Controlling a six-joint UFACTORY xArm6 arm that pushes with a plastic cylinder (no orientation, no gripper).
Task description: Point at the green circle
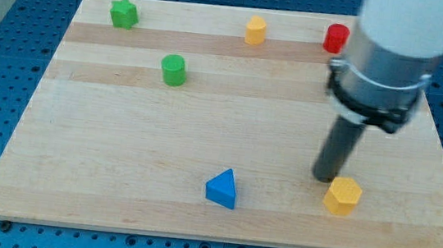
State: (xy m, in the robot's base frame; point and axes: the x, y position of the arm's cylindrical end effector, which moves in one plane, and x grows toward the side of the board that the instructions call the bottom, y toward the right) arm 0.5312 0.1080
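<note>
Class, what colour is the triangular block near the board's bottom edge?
Blue, seen in the camera view.

Arm enters from the view's top right: wide pale cylindrical body, blurred. Below it sits a grey section ringed by a black clamp collar. A straight dark rod drops from the collar, roughly vertical, leaning slightly toward the view's left. My tip [324, 178] rests at board level in the view's lower right.

White cylindrical arm housing [409, 24], grey metal collar, black clamp ring, straight dark rod, my tip [323, 178]
</note>
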